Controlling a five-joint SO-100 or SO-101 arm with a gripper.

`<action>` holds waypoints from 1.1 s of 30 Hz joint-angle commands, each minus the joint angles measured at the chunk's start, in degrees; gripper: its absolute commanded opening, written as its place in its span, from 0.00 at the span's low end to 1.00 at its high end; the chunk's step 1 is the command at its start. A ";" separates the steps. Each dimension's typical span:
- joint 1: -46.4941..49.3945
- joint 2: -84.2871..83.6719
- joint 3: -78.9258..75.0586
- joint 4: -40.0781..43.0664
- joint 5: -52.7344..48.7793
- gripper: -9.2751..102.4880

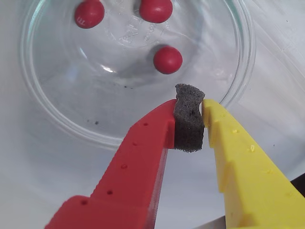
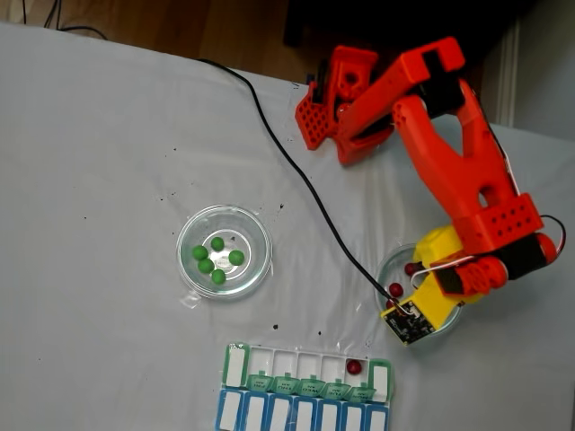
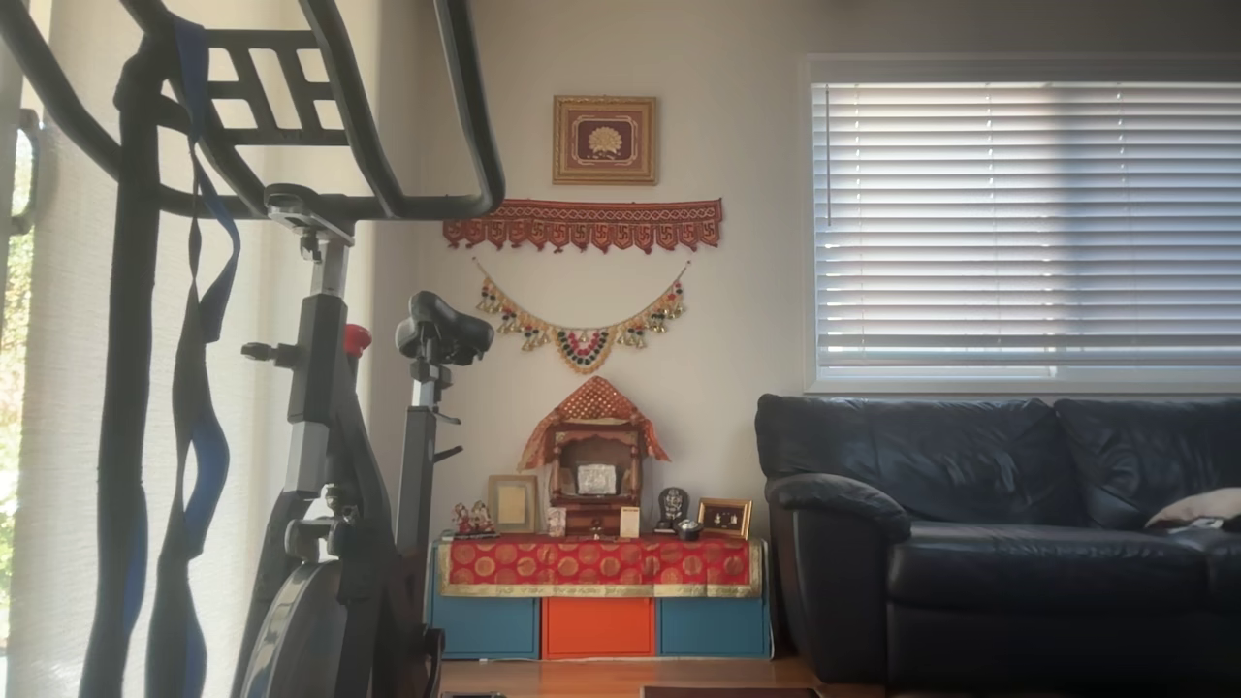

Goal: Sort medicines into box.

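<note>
Pills are split by colour for you: five green ones (image 2: 216, 259) lie in the glass dish (image 2: 187, 236) at about nine o'clock from the arm's tip in the fixed view, kept apart from the red ones so each colour can be drawn on its own. One red pill (image 2: 354, 366) already lies in an open white cell of the box (image 2: 235, 366), second from the right in its top row, at about seven o'clock from the gripper (image 2: 406, 321). The box lies at the table's near edge, six o'clock in that view, its green lids folded down so the cells stand open to receive.

Your gripper (image 1: 190, 119) hangs over the second dish (image 1: 57, 119), whose rim curves round behind the jaws in the wrist view. Three red pills (image 1: 167, 59) show in that dish, the nearest at about eleven o'clock from the tips. The red and yellow jaws are squeezed onto the grey foam pad (image 1: 189, 118) between them, and no pill shows in the grip; I cannot tell whether one hides behind the foam. The pad is likely there to soften the hold on such small round things.

One pill (image 1: 89, 13) bears pale marks like letters, too blurred to read. Embossed writing on the dish floor is also unreadable.
</note>
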 commanded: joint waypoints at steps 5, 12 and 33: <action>-1.41 -0.09 0.35 -2.20 6.15 0.09; -1.32 0.62 3.52 -3.08 10.11 0.09; -1.76 -1.32 5.62 -5.19 13.62 0.14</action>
